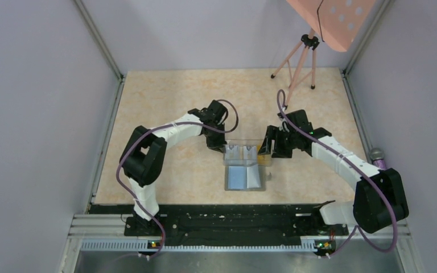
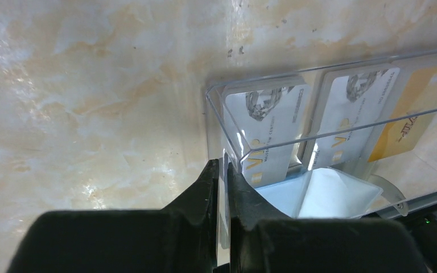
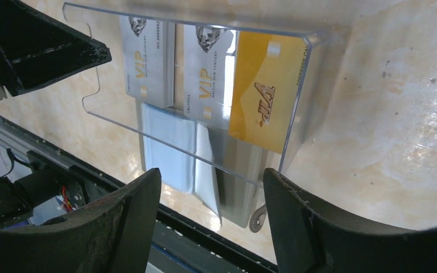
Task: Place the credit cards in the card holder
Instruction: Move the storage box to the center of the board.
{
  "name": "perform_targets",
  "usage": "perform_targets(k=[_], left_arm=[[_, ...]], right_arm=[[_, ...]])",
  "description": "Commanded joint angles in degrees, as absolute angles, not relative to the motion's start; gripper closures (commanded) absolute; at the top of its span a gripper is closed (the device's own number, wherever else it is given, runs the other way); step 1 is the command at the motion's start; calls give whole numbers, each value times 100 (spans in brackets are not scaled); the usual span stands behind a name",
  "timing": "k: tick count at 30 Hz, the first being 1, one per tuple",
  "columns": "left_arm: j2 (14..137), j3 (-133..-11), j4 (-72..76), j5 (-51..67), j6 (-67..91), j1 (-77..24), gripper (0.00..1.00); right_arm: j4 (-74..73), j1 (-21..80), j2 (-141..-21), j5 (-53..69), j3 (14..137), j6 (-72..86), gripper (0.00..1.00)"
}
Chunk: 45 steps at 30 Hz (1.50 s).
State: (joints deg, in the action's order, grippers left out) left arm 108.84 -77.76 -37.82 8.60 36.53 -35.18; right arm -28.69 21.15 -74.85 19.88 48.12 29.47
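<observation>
Your left fingers (image 2: 215, 190) are pinched tight on the clear box (image 2: 223, 99) wall, and your right fingers (image 1: 273, 148) gape empty. Mis-aim at the yellow card (image 3: 262, 96) and you may shove the box.

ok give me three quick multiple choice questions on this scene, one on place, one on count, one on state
1. Where does the open card holder lie relative to the clear box?
A. beyond it
B. on its near side, toward the arm bases
C. on top of it

2. How many credit cards stand in the clear box?
A. one
B. three
C. five

3. The left end effector is:
A. wide open
B. out of view
C. shut on the box wall

1 B, the top view shows it nearer the bases.
2 B, two silver and the gold card.
3 C, its fingers pinch the clear wall.
</observation>
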Motion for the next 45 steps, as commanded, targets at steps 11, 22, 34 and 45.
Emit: perform_targets(k=[11, 22, 34, 45], left_arm=[[10342, -6882, -3852, 1013, 3810, -2873, 100], [10186, -6804, -4080, 907, 3192, -2262, 100], [10022, -7554, -4840, 80, 2804, -2248, 53], [9321, -7947, -4696, 671, 3070, -2334, 50]], right_arm=[[-2935, 2057, -8053, 1909, 5276, 2591, 29], [-2695, 2120, -9087, 2182, 5813, 2602, 43], [-2472, 2532, -9492, 2656, 6118, 2816, 59], [-2778, 2855, -9080, 2351, 6175, 2741, 47]])
